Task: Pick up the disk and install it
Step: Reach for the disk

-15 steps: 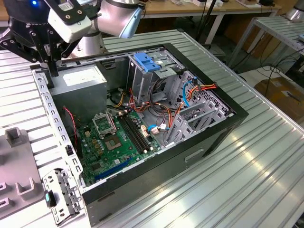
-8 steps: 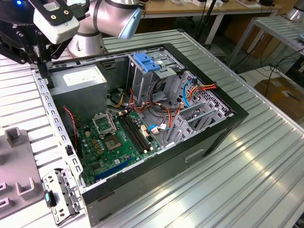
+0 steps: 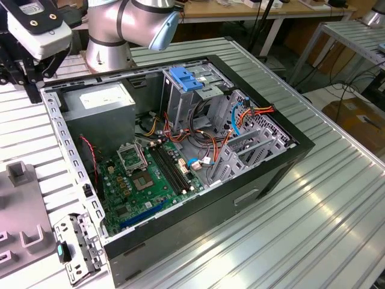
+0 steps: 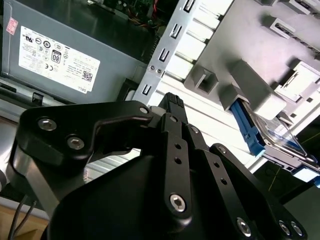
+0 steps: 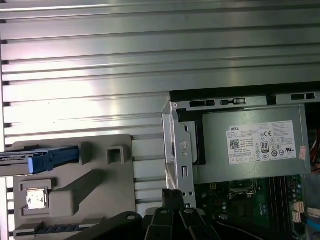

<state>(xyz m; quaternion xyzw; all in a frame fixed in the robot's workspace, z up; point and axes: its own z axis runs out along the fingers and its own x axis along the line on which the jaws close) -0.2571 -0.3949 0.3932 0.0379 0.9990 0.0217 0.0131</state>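
Observation:
The disk (image 5: 47,159) stands on edge in a slot of a grey fixture block (image 5: 75,190), with its blue plastic bracket facing out. In the second wrist view the disk (image 4: 280,142) shows its silver body behind the blue bracket. My gripper (image 5: 172,196) hangs over the aluminium table between the fixture and the open computer case (image 3: 198,198). It is apart from the disk, and its fingers are shut with nothing between them. The fingertips (image 4: 172,101) point at the case's perforated side rail.
The grey power-supply box (image 5: 250,145) with a white sticker sits in the case corner nearest the gripper. A metal drive cage with a blue plastic top (image 3: 187,81) rises at the back of the case. A green motherboard (image 3: 144,180) and cables fill the case floor. A loose metal bracket (image 3: 75,247) lies in front.

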